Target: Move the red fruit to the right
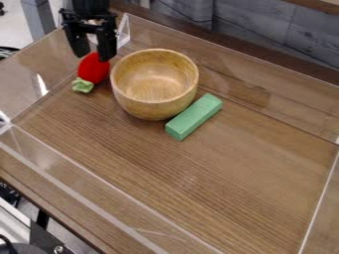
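Fruit point(93, 69) sits just left of the bowl point(155, 83), leafy end toward the near left. Gripper point(90, 56) is wide, empty, right over the fruit's far end; I can't tell if they touch.

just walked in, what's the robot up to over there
The robot's open gripper is at the red fruit, apparently about to pick it up; no grip shows. The fruit lies on the table beside the wooden bowl, and the green block sits on the bowl's other side.
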{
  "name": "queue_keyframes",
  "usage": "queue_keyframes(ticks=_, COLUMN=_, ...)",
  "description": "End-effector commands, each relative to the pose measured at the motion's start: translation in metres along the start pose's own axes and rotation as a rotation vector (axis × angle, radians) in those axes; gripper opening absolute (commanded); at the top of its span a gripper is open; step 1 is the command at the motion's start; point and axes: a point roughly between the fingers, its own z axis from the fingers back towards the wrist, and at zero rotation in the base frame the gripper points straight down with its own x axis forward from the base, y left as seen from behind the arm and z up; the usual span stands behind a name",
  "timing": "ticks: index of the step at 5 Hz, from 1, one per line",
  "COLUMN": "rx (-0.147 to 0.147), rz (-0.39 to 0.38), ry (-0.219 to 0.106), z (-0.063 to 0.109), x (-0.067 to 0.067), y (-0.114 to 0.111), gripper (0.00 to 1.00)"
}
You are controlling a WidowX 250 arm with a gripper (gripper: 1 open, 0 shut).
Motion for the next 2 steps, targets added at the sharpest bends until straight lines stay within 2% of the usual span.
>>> queue_keyframes(ticks=1, rx=0.005, rz=0.028, ry=-0.038, z=-0.003, x=0.004, y=0.003, gripper=1.00)
queue_keyframes(ticks=2, rx=0.002, rz=0.039, ry=-0.051, z=-0.015, x=0.008, y=-0.002, gripper=1.00)
